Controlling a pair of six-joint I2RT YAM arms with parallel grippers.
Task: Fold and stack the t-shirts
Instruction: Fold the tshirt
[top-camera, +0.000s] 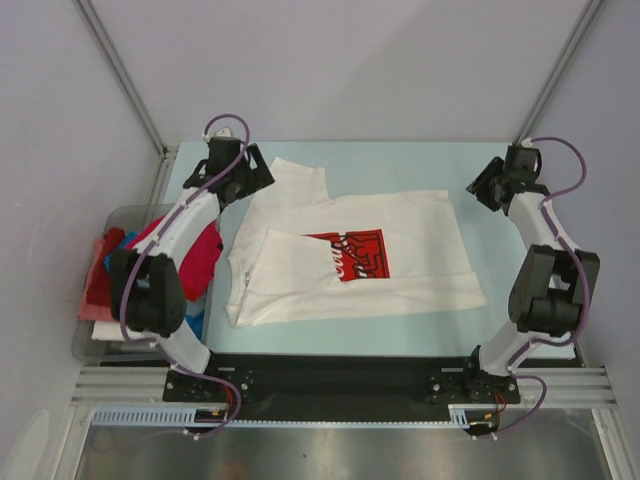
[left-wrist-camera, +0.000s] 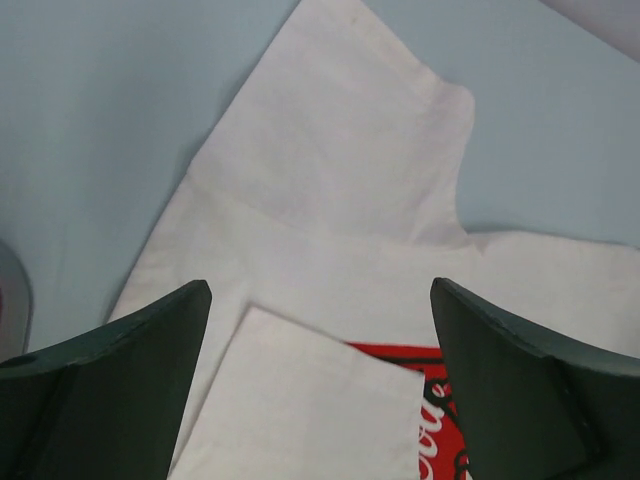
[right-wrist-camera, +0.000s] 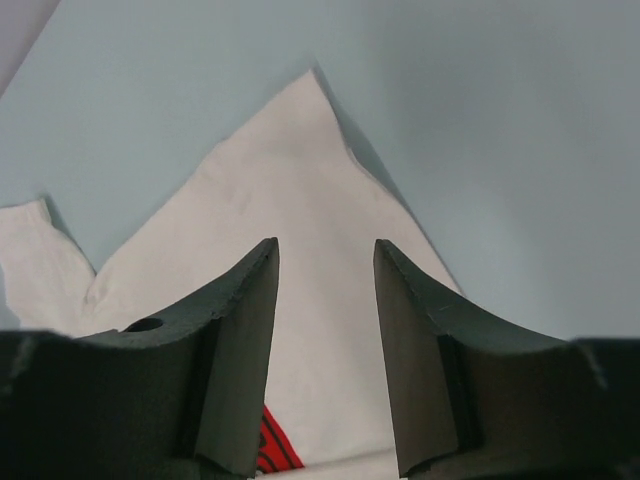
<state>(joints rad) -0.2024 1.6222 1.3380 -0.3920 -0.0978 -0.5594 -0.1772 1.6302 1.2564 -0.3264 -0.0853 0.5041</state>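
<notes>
The white t-shirt (top-camera: 400, 275) lies flat on the table (top-camera: 450, 202), one flap folded over its red print (top-camera: 358, 255), with coloured shirts (top-camera: 195, 250) waiting in the bin (top-camera: 82, 345). Beyond, the left claw (left-wrist-camera: 320, 283) hangs spread over the sleeve (left-wrist-camera: 340, 130). The right claw (right-wrist-camera: 324, 242), parted and empty, hangs over the far corner, probably lining up the next fold.

Pale blue table (top-camera: 450, 202) in the middle of the overhead view, with a clear grey plastic bin (top-camera: 82, 348) just beside its left edge; same pale blue surface in both wrist views. Along the near edge, a black mounting plate (top-camera: 340, 370), then silver aluminium rails (top-camera: 340, 395), a white slotted cable duct (top-camera: 140, 415) and a brushed metal sheet (top-camera: 340, 455). Behind, plain lilac-grey walls (top-camera: 340, 60) and two slanting metal posts (top-camera: 120, 70) meeting the table's far corners.
</notes>
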